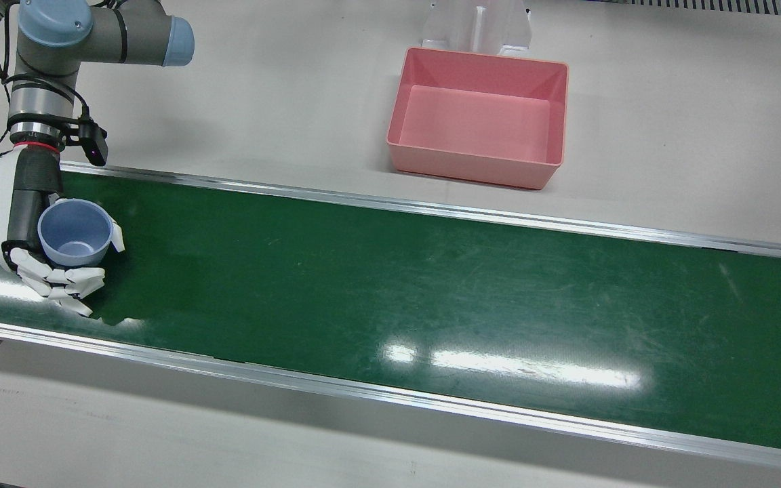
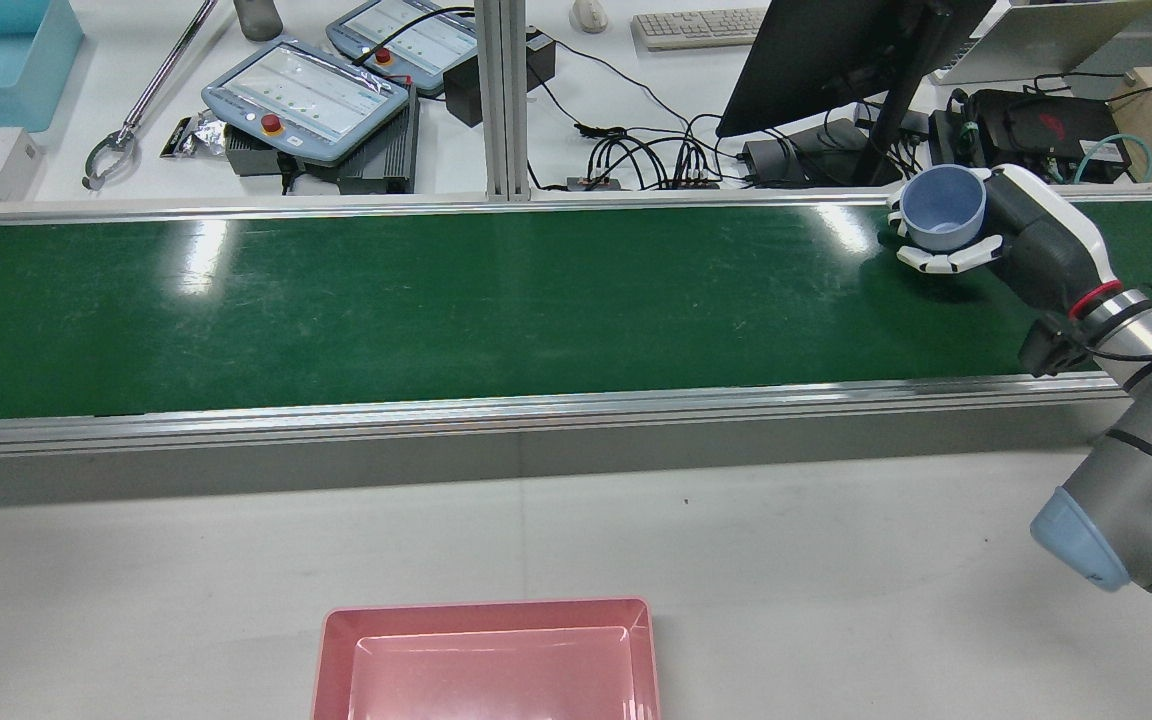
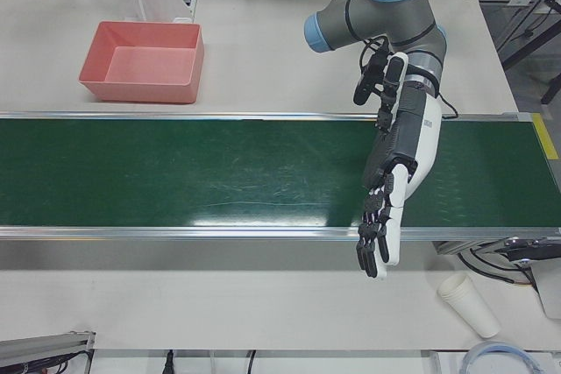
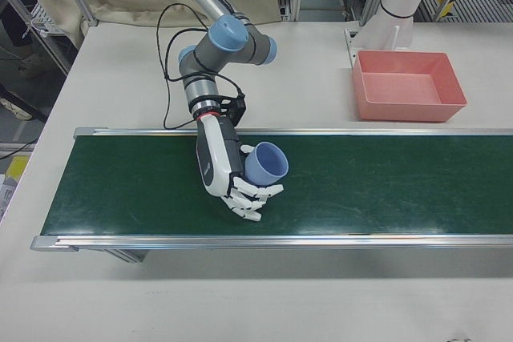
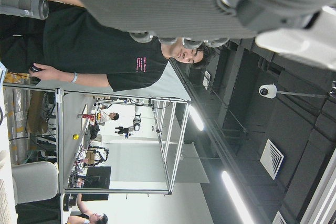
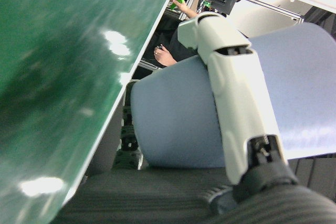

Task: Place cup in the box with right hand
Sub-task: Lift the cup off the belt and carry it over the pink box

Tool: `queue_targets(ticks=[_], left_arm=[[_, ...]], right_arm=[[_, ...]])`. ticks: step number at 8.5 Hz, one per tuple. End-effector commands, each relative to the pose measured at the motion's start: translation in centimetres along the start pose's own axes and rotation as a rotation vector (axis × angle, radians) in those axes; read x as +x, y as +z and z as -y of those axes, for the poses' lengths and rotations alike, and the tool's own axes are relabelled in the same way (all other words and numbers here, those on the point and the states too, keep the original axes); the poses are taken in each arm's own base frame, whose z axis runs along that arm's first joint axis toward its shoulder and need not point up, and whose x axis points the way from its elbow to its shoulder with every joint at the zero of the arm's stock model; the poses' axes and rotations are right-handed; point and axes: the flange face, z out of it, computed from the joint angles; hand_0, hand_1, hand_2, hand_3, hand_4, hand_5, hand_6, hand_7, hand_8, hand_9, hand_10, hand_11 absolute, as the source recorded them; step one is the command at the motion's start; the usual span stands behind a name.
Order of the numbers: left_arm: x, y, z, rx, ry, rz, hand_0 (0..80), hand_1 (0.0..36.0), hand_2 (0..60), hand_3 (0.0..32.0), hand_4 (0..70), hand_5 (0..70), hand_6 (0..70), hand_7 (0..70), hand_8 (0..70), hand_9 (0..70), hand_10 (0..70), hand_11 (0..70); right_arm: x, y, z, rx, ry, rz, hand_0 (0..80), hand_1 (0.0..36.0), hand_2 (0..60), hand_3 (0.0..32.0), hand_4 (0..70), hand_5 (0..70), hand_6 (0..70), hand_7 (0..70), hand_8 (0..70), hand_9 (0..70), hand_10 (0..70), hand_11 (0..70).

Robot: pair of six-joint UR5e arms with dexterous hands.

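Belt (image 1: 431, 285) — green, scuffed — under right hand (image 1: 48, 261) clasping blue cup (image 1: 75, 234).

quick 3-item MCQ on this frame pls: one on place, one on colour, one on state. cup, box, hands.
1. Where is the cup?
A. in the box
B. in the right hand, over the belt
C. lying on the white table

2. What colour is the box?
A. pink
B. blue
C. green

3. What state is the left hand in?
A. shut on the cup
B. shut on a paper cup
C. open, holding nothing

Key: 1 B, the right hand's fingers wrap the cup above the green belt. 2 A, the front view shows it pink and empty. 3 C, its fingers are extended and hold nothing.
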Motion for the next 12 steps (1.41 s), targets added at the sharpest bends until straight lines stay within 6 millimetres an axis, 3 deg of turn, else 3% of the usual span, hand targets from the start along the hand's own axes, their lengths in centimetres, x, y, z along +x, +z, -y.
queue_targets(ticks=[1, 3, 4, 5, 7, 8, 9, 10, 11, 12], left_arm=[[0.0, 0.0, 0.0, 0.000, 0.000, 0.001, 0.0, 0.0, 0.0, 0.0, 0.0, 0.0, 0.0, 0.0, 0.0, 0.0, 0.0, 0.0], [0.0, 0.0, 0.0, 0.000, 0.000, 0.001, 0.0, 0.0, 0.0, 0.0, 0.0, 0.0, 0.0, 0.0, 0.0, 0.0, 0.0, 0.0], [0.0, 0.0, 0.0, 0.000, 0.000, 0.001, 0.0, 0.0, 0.0, 0.0, 0.0, 0.0, 0.0, 0.0, 0.0, 0.0, 0.0, 0.0], [0.0, 0.0, 0.0, 0.000, 0.000, 0.001, 0.0, 0.0, 0.0, 0.0, 0.0, 0.0, 0.0, 0.0, 0.0, 0.0, 0.0, 0.0], [-0.1, 0.0, 0.0, -0.001, -0.001, 0.003, 0.0, 0.0, 0.0, 0.0, 0.0, 0.0, 0.0, 0.0, 0.0, 0.0, 0.0, 0.0], [0.0, 0.0, 0.0, -0.001, 0.000, 0.002, 0.0, 0.0, 0.0, 0.0, 0.0, 0.0, 0.0, 0.0, 0.0, 0.0, 0.0, 0.0], [0.0, 0.0, 0.0, -0.001, 0.000, 0.000, 0.0, 0.0, 0.0, 0.0, 0.0, 0.0, 0.0, 0.0, 0.0, 0.0, 0.0, 0.0], [0.0, 0.0, 0.0, -0.001, 0.000, 0.000, 0.0, 0.0, 0.0, 0.0, 0.0, 0.0, 0.0, 0.0, 0.0, 0.0, 0.0, 0.0], [-0.1, 0.0, 0.0, -0.001, -0.001, 0.001, 0.0, 0.0, 0.0, 0.0, 0.0, 0.0, 0.0, 0.0, 0.0, 0.0, 0.0, 0.0], [0.0, 0.0, 0.0, -0.001, 0.000, 0.000, 0.0, 0.0, 0.0, 0.0, 0.0, 0.0, 0.0, 0.0, 0.0, 0.0, 0.0, 0.0]], right_arm=[[-5.6, -1.9, -8.8, -0.076, 0.025, 0.085, 76.2, 36.0, 60.0, 0.0, 32.9, 33.3, 56.3, 70.0, 70.0, 70.0, 70.0, 70.0], [-6.8, -3.7, -15.3, -0.170, 0.027, 0.086, 80.0, 36.0, 60.0, 0.0, 34.1, 31.8, 54.1, 70.0, 70.0, 70.0, 70.0, 70.0], [-5.2, -5.4, -19.3, -0.227, 0.020, 0.052, 80.0, 36.0, 60.0, 0.0, 34.4, 31.1, 53.1, 70.0, 70.0, 70.0, 68.4, 70.0], [-2.0, -7.6, -23.9, -0.277, 0.028, 0.038, 80.0, 36.0, 60.0, 0.0, 34.3, 30.5, 52.2, 70.0, 70.0, 70.0, 65.8, 70.0], [6.8, -12.3, -32.9, -0.366, 0.040, -0.039, 80.0, 36.0, 60.0, 0.0, 32.7, 29.0, 50.2, 70.0, 70.0, 70.0, 62.4, 70.0], [11.0, -14.5, -36.6, -0.422, 0.022, -0.101, 80.0, 36.0, 60.0, 0.0, 36.2, 28.3, 49.4, 70.0, 70.0, 70.0, 59.5, 70.0], [13.0, -16.1, -38.0, -0.441, -0.001, -0.132, 80.0, 36.0, 60.0, 0.0, 30.7, 27.7, 48.3, 70.0, 70.0, 70.0, 55.9, 70.0], [15.1, -17.8, -38.7, -0.445, 0.003, -0.177, 80.0, 36.0, 60.0, 0.0, 31.8, 27.5, 47.4, 70.0, 70.0, 70.0, 54.5, 70.0], [16.8, -18.9, -39.1, -0.456, -0.005, -0.215, 80.0, 36.0, 60.0, 0.0, 28.6, 27.1, 45.6, 70.0, 70.0, 70.0, 52.7, 70.0], [18.9, -19.4, -39.1, -0.463, -0.002, -0.243, 80.0, 36.0, 60.0, 0.0, 28.9, 26.5, 42.8, 70.0, 66.4, 70.0, 49.9, 70.0]])
